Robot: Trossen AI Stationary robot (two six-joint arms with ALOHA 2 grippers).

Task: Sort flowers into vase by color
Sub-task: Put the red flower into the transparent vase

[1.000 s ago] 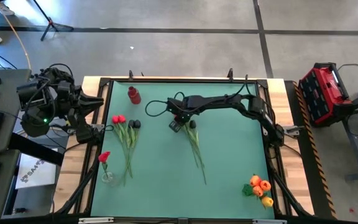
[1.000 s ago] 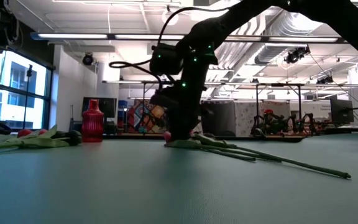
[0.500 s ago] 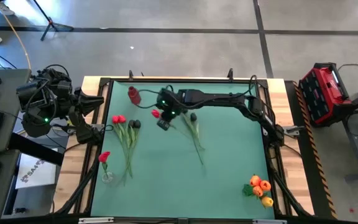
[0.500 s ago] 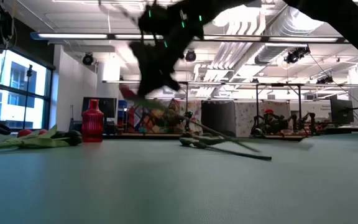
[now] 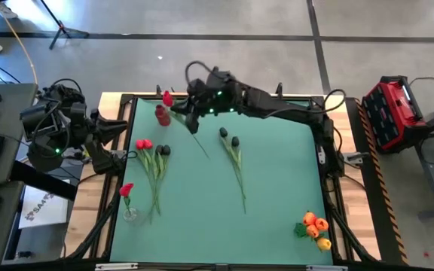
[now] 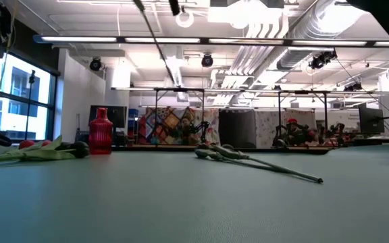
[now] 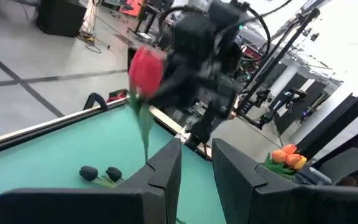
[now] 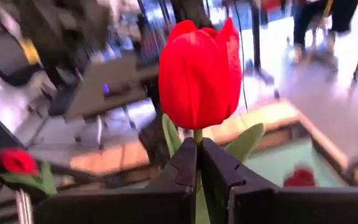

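Note:
My right gripper (image 5: 179,111) hovers high over the table's far left part, next to the red bottle-shaped vase (image 5: 161,115), and is shut on a red tulip (image 8: 200,70). The tulip's head (image 5: 167,98) is above the vase. Its stem (image 6: 151,34) crosses the top of the low view. Two black tulips (image 5: 234,154) lie flat mid-table. More red and black tulips (image 5: 154,162) lie on the left. A clear vase (image 5: 129,214) holds one red tulip. Orange tulips (image 5: 316,227) stand near right. My left gripper (image 7: 194,163) waits open at the left edge. My right gripper pinches the red tulip's stem just below the head (image 8: 197,138) between its two fingers (image 8: 184,163). The head stands out beyond the fingertips. The tulip is lifted clear of the table, and its long stem (image 5: 196,139) trails back and down, slanting under the arm.
The right arm (image 5: 277,113) stretches along the table's far edge. The red vase (image 6: 100,131) stands upright by the far left corner. Bare green mat (image 5: 194,226) lies at the near middle. A raised frame (image 5: 202,96) borders the table.
My right gripper has risen from the table's middle and swung toward the far left corner, up to the red vase, carrying the red tulip. The tulip's whole stem has come off the mat. The two black tulips stay lying mid-table.

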